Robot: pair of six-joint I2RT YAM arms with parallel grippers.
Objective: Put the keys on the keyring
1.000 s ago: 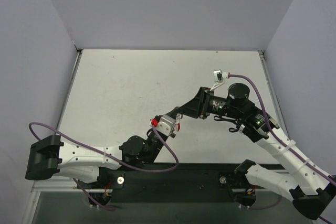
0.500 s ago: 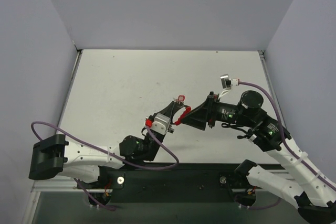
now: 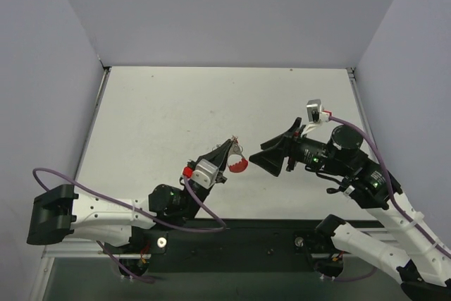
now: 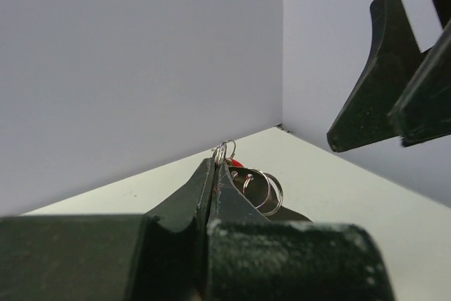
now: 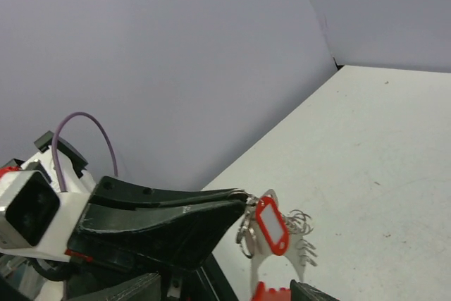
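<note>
The left hand is clamped shut on one of the thin silver rings and holds the whole bunch up off the worktop, in the gap between the two arms. The keyring, a red curved clip, hangs from those rings on the side facing the right hand. That hand has its fingers spread and holds nothing; it is level with the bunch and just beside it but not touching. In the right wrist view the key, a small red tag with a pale centre, dangles at the left fingertips among the rings, long axis near upright and slightly tilted. Whether it is threaded on cannot be told. The bunch lies straight ahead of the right hand, so any approach would run along that hand's own line.
</note>
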